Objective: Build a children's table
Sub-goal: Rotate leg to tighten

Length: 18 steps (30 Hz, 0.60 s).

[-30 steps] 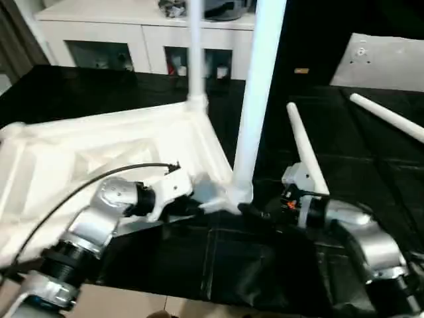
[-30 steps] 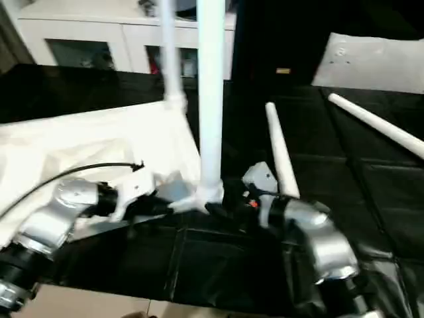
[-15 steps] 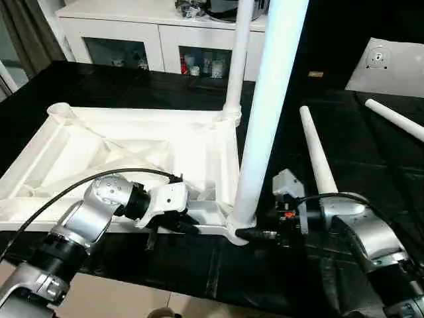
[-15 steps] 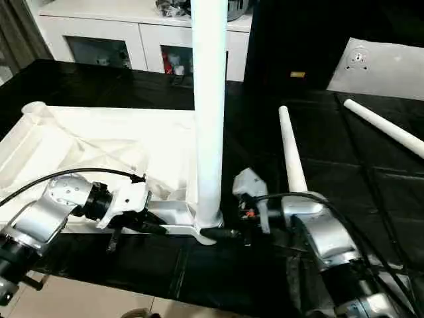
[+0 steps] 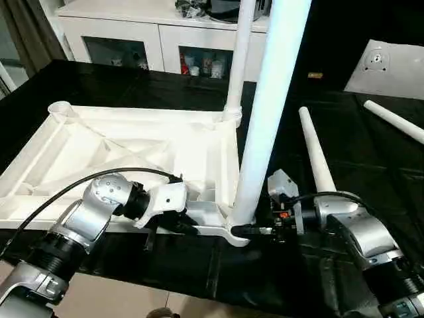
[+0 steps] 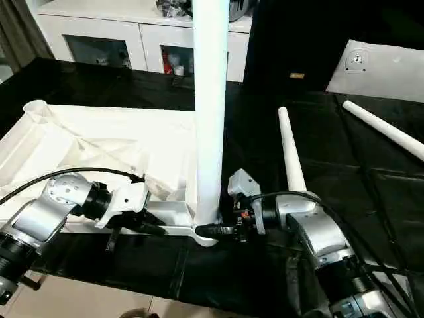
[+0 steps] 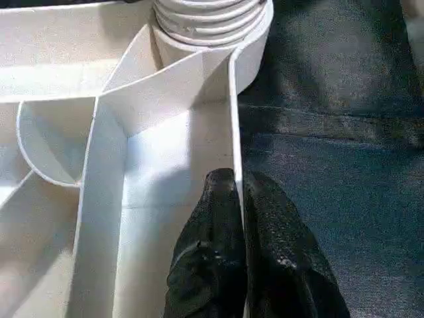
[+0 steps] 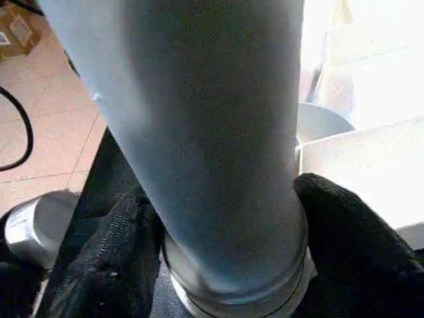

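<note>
The tabletop and upright leg look like smooth white plastic with a slight sheen. The fingers are black, finely textured rubber; the forearm is glossy silver metal. The table covering is shiny black sheet.

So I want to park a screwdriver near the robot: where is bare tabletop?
Free: the black cloth between the lying leg and the far-right leg. Crowded: the near corner, where the left pincer pinches the tabletop rim and the right pincer grips the standing leg.
</note>
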{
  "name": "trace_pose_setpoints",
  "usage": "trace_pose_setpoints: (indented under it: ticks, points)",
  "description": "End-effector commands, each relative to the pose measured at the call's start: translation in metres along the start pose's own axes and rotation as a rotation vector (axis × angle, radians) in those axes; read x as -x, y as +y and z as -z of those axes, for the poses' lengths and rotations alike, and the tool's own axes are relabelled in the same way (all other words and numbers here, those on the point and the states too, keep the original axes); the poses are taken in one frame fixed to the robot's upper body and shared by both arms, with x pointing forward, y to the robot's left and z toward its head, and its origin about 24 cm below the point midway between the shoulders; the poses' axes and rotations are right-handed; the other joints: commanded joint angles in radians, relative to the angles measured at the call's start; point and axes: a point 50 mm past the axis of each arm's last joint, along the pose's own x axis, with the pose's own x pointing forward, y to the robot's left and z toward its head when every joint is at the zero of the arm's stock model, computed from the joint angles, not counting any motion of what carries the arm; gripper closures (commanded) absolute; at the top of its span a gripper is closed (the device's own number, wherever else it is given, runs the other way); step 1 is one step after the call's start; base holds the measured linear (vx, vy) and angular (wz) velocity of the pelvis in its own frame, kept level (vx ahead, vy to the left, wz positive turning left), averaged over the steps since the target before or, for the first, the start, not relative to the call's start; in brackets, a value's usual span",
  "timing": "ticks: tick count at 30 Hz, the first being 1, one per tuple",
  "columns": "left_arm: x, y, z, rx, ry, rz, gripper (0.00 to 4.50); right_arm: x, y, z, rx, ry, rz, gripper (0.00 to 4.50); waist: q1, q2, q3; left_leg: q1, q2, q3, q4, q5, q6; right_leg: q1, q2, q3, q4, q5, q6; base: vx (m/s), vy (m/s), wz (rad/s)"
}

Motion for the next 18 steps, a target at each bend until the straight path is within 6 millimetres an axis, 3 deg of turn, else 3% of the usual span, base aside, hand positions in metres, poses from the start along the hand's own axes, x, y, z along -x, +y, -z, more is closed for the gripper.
trace_pose_setpoints:
  ticks: [1,10,13,15,16,18]
  points:
    - [-0.005,-0.007,0.003,0.001,0.019,0.057,4.50,-0.002,0.005,-0.002,0.004,-0.011,-0.026,1.64,-0.002,-0.008,-0.059,0.010,0.037,-0.004,-0.067,-0.168,0.037,0.047,-0.070,0.041,-0.067,-0.174,-0.215,0.000,0.000,0.00]
    - [-0.005,-0.001,0.002,0.061,-0.018,-0.050,4.50,-0.010,0.010,-0.004,-0.046,-0.091,0.009,1.83,-0.003,-0.004,-0.056,0.011,0.036,-0.005,-0.070,-0.194,0.024,0.046,-0.071,0.042,-0.072,-0.220,-0.205,0.000,0.000,0.00]
    - [-0.010,0.008,-0.002,0.166,-0.077,-0.226,4.50,-0.022,0.002,-0.004,-0.076,-0.140,0.240,1.83,-0.006,-0.003,-0.052,0.010,0.035,-0.007,-0.074,-0.215,0.004,0.044,-0.074,0.043,-0.076,-0.271,-0.193,0.000,0.000,0.00]
    - [-0.011,0.010,-0.003,0.181,-0.086,-0.251,4.50,-0.025,0.000,-0.004,-0.083,-0.145,0.284,1.83,-0.009,-0.006,-0.053,0.013,0.032,-0.010,-0.075,-0.234,-0.013,0.043,-0.074,0.040,-0.083,-0.346,-0.168,0.000,0.000,0.00]
    - [-0.013,0.011,-0.005,0.205,-0.096,-0.287,4.50,-0.029,-0.003,-0.004,-0.095,-0.156,0.352,1.83,-0.014,-0.003,-0.052,0.006,0.030,-0.014,-0.079,-0.230,-0.015,0.048,-0.074,0.039,-0.082,-0.353,-0.156,0.000,0.000,0.00]
    - [-0.017,0.014,-0.007,0.242,-0.106,-0.347,4.50,-0.034,-0.009,-0.005,-0.134,-0.167,0.456,1.84,-0.025,-0.002,-0.053,0.012,0.029,-0.012,-0.076,-0.247,-0.019,0.040,-0.072,0.042,-0.086,-0.341,-0.160,0.000,0.000,0.00]
